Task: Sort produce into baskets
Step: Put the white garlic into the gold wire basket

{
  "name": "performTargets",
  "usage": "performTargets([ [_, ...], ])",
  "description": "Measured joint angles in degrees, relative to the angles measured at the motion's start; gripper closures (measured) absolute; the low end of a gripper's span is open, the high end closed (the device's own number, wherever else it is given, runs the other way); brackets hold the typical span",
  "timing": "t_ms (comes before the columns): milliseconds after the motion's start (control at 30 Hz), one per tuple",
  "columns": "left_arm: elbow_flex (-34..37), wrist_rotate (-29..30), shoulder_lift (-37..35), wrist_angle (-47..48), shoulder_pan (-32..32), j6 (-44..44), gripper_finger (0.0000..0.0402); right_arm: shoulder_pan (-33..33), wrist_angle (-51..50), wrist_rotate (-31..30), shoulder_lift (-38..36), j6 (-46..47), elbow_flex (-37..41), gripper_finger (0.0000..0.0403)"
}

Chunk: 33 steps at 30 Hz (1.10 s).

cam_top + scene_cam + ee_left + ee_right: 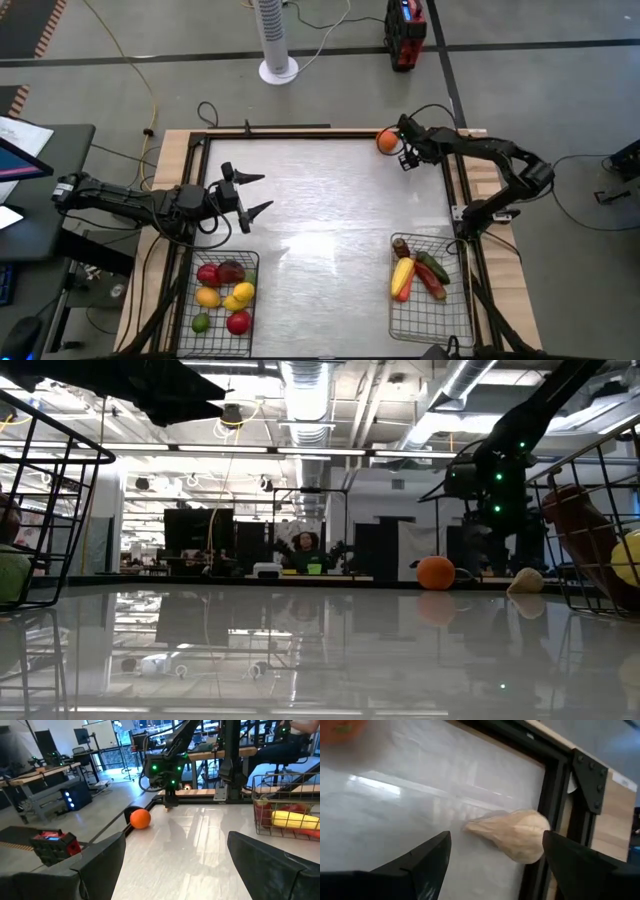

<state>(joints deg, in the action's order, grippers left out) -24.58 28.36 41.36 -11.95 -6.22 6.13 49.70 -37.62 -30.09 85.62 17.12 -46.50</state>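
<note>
A pale garlic bulb (517,836) lies on its side on the white table by the black right edge frame; it also shows in the low view (525,581). My right gripper (495,865) is open just above it at the far right corner (407,160), fingers pointing down, one on either side of the bulb. An orange (386,141) rests on the table just beyond. My left gripper (262,193) is open and empty above the table's left side. The left wire basket (222,345) holds apples, lemons, a lime and a plum. The right basket (430,320) holds corn, peppers and cucumber.
A black frame rail (555,795) runs right beside the garlic, with the wooden border (605,820) behind it. Both baskets stand at the table's near corners. The white table top (330,220) lies bare between the arms.
</note>
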Motion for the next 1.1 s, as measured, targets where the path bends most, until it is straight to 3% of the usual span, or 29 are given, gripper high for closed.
performTargets([
  [400, 0.0, 0.0, 0.0, 0.0, 0.0, 0.0, 0.006, 0.3, -0.6, 0.0, 0.4, -0.5, 0.0, 0.0063],
  [700, 0.0, -0.1, 0.0, -0.4, 0.0, -0.1, 0.006, -2.0, -2.0, -4.1, 7.2, -2.1, -0.2, 0.0071],
  [833, 0.0, -0.1, 0.0, -0.7, 0.0, 0.3, 0.006, -4.4, -1.6, -0.8, 6.3, -2.4, -0.2, 0.0071],
  [1000, 0.0, -0.1, 0.0, -1.3, 0.0, 0.7, 0.006, -9.4, -0.7, 13.1, 3.3, -2.2, 0.0, 0.0072],
  [1100, 0.0, -0.1, 0.0, -1.3, 0.0, 0.6, 0.006, -14.8, -0.3, 16.0, 1.2, -1.9, -0.7, 0.0072],
])
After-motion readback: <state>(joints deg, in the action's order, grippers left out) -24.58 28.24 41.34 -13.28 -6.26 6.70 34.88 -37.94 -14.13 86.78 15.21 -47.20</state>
